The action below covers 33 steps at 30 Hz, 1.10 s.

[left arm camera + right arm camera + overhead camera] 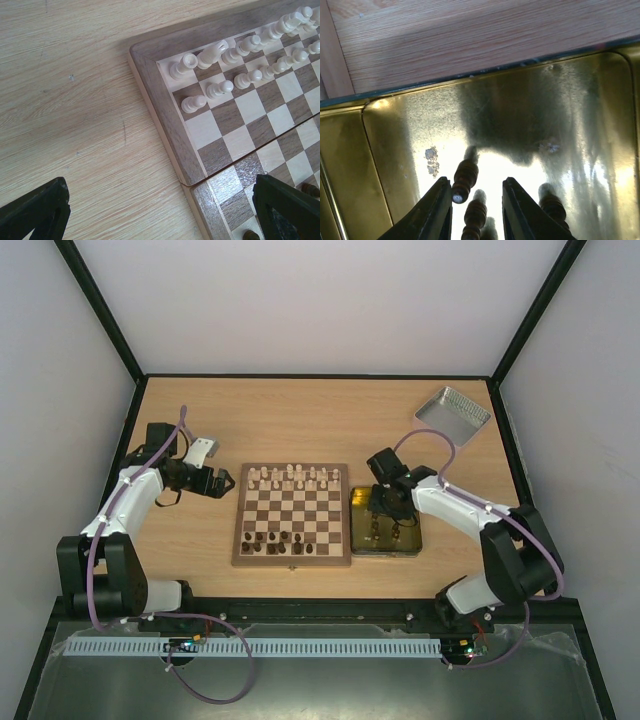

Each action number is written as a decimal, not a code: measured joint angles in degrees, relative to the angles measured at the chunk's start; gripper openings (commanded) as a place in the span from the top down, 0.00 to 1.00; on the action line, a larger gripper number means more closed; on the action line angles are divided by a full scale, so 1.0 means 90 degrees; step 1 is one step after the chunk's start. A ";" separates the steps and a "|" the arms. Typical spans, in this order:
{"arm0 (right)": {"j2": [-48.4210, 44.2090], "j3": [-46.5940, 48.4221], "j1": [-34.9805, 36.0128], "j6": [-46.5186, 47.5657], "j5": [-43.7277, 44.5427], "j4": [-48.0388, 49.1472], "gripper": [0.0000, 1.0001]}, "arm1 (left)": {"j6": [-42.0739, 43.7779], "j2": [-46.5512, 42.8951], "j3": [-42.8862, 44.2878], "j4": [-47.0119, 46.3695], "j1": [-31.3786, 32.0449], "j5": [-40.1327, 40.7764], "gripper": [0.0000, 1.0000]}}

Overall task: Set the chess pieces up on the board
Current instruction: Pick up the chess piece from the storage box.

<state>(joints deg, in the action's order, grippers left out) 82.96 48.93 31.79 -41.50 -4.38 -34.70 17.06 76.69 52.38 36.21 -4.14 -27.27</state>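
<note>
Right gripper [477, 202] hangs low inside the tin [580, 115], jaws partway open, and I see nothing clamped. Several dark pieces [465, 179] stand upright on the tin floor. 1 stands just ahead of the fingertip on the view's left, and I can't tell if it touches. A 2nd sits in the gap between the fingers, clear of both. A 3rd stands just outside the other finger.

Board [320, 561] lies mid-table, square to the table edge, with the tin just beside its right side. Cream pieces [290, 478] stand upright on the far 2 rows. More dark ones stand on the near 2 rows, with gaps.

Left gripper [218, 483] hovers by the board's far-left corner, mostly over bare table [75, 100]. Its jaws are spread fully wide and hold nothing. 1 finger overlaps the board's squares in the wrist view.
</note>
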 measured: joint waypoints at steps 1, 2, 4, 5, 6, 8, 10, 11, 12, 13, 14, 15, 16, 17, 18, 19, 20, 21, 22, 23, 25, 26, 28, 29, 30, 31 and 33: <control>0.0056 0.0000 -0.0034 0.0017 -0.0041 0.0053 0.73 | -0.0002 0.0000 0.0000 0.0000 0.0000 0.0007 0.01; 0.0097 0.0000 -0.0046 0.0029 -0.0080 0.0092 0.73 | -0.0002 0.0000 0.0000 0.0000 0.0000 0.0012 0.01; 0.0165 0.0000 -0.0049 0.0041 -0.0155 0.0143 0.74 | -0.0002 0.0000 0.0000 -0.0005 0.0000 0.0022 0.01; 0.0199 0.0000 -0.0049 0.0044 -0.0189 0.0177 0.74 | -0.0002 0.0000 0.0000 -0.0007 0.0000 0.0024 0.01; 0.0231 0.0000 -0.0049 0.0051 -0.0221 0.0216 0.74 | -0.0002 0.0000 0.0000 -0.0010 0.0000 0.0027 0.01; 0.0284 0.0000 -0.0049 0.0068 -0.0267 0.0260 0.74 | -0.0002 0.0000 0.0000 -0.0017 0.0000 0.0029 0.01; 0.0330 -0.0002 -0.0049 0.0087 -0.0311 0.0294 0.76 | -0.0002 0.0000 0.0000 -0.0019 0.0000 0.0029 0.01; 0.0347 -0.0005 -0.0049 0.0095 -0.0330 0.0318 0.76 | -0.0002 0.0000 0.0000 -0.0022 0.0000 0.0029 0.01; 0.0362 -0.0005 -0.0049 0.0112 -0.0342 0.0333 0.76 | -0.0002 0.0000 0.0000 -0.0024 0.0000 0.0029 0.01; 0.0381 -0.0010 -0.0049 0.0119 -0.0362 0.0362 0.76 | -0.0002 0.0000 0.0000 -0.0029 0.0000 0.0032 0.01; 0.0393 -0.0019 -0.0049 0.0129 -0.0362 0.0389 0.76 | -0.0002 0.0000 0.0000 -0.0034 0.0000 0.0032 0.01; 0.0403 -0.0044 -0.0049 0.0136 -0.0374 0.0423 0.77 | -0.0002 0.0000 0.0000 -0.0036 0.0000 0.0029 0.01; 0.0418 -0.0078 -0.0049 0.0138 -0.0381 0.0452 0.77 | -0.0002 0.0000 0.0000 -0.0039 0.0000 0.0029 0.01; 0.0437 -0.0097 -0.0049 0.0143 -0.0381 0.0459 0.77 | -0.0002 0.0000 0.0000 -0.0039 0.0000 0.0029 0.01; 0.0464 -0.0109 -0.0049 0.0158 -0.0381 0.0461 0.77 | -0.0002 0.0000 0.0000 -0.0039 0.0000 0.0032 0.01; 0.0498 -0.0112 -0.0049 0.0170 -0.0379 0.0464 0.77 | -0.0002 0.0000 0.0000 -0.0039 0.0000 0.0029 0.01; 0.0537 -0.0109 -0.0049 0.0185 -0.0379 0.0471 0.78 | -0.0002 0.0000 0.0000 -0.0039 0.0000 0.0029 0.01; 0.0568 -0.0109 -0.0049 0.0199 -0.0379 0.0481 0.79 | -0.0002 0.0000 0.0000 -0.0039 0.0000 0.0029 0.01; 0.0614 -0.0109 -0.0049 0.0211 -0.0376 0.0486 0.80 | -0.0002 0.0000 0.0000 -0.0039 0.0000 0.0029 0.01; 0.0661 -0.0109 -0.0049 0.0228 -0.0379 0.0493 0.81 | -0.0002 0.0000 0.0000 -0.0039 0.0000 0.0029 0.01; 0.0733 -0.0107 -0.0049 0.0253 -0.0376 0.0503 0.82 | -0.0002 0.0000 0.0000 -0.0039 0.0000 0.0029 0.01; 0.0770 -0.0100 -0.0049 0.0270 -0.0374 0.0505 0.82 | -0.0002 0.0000 0.0000 -0.0039 0.0000 0.0029 0.01; 0.0809 -0.0070 -0.0049 0.0289 -0.0352 0.0503 0.82 | -0.0002 0.0000 0.0000 -0.0039 0.0000 0.0029 0.01; 0.0818 -0.0053 -0.0049 0.0299 -0.0338 0.0505 0.83 | -0.0002 0.0000 0.0000 -0.0039 0.0000 0.0029 0.01; 0.0831 -0.0027 -0.0049 0.0304 -0.0318 0.0500 0.83 | -0.0002 0.0000 0.0000 -0.0039 0.0000 0.0029 0.01; 0.0845 0.0007 -0.0049 0.0311 -0.0301 0.0495 0.84 | -0.0002 0.0000 0.0000 -0.0039 0.0000 0.0029 0.01; 0.0869 0.0075 -0.0051 0.0325 -0.0277 0.0495 0.86 | -0.0002 0.0000 0.0000 -0.0041 0.0000 0.0029 0.01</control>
<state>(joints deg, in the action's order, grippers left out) 90.78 49.60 31.33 -38.57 -6.87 -30.24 17.04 76.69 52.38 35.83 -4.14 -27.00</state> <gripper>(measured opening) 0.164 0.991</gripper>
